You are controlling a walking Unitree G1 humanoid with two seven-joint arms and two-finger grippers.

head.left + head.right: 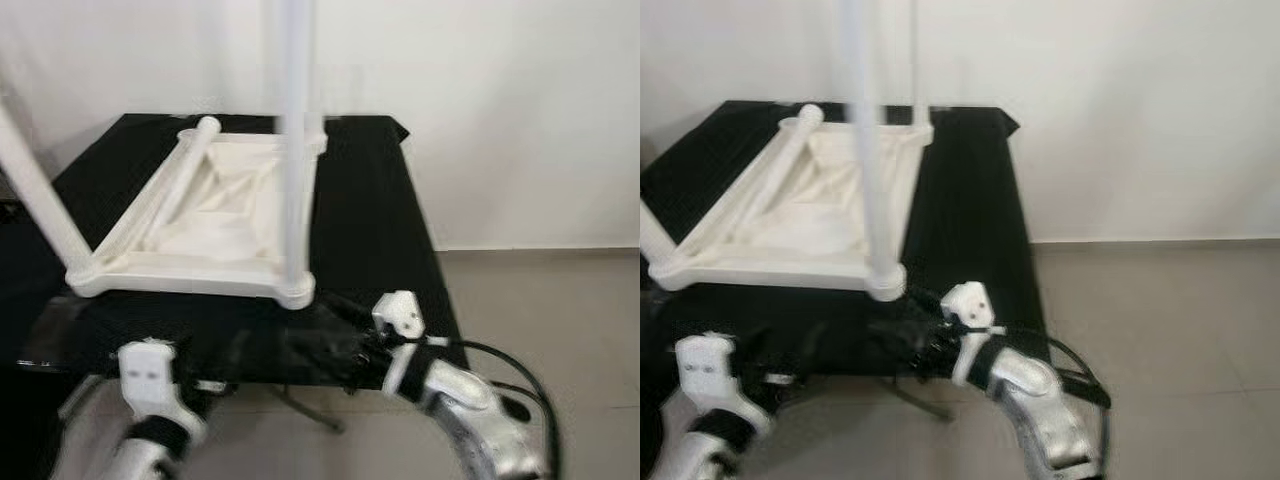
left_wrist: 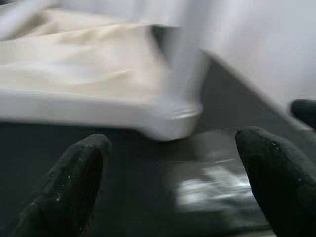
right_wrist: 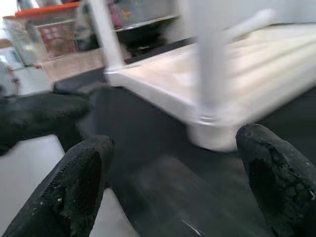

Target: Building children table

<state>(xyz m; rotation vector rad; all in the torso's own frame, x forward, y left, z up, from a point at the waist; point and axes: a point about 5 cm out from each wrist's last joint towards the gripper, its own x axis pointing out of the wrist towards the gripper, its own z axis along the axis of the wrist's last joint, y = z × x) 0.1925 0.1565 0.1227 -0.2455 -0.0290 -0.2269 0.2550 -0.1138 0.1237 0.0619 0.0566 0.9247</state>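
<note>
Upside-down, children's table (image 1: 215, 215) — both grippers open.

The children's table (image 1: 215, 215) is plain white, its upright legs (image 1: 295, 150) the same white, with a cream fabric panel in the frame. It lies on a bench (image 1: 365, 230) draped in solid black cloth. The wall (image 1: 500, 100) behind is off-white and the floor (image 1: 560, 300) on the right is pale grey-beige tile. The right end effector (image 3: 173, 182) has black, speckled fingers (image 3: 276, 177); the left end effector (image 2: 173, 182) has matching black fingers (image 2: 74, 182). Both arms are silver with white housings. Far off in the right wrist view stands a clear bin with an orange lid (image 3: 44, 10).
</note>
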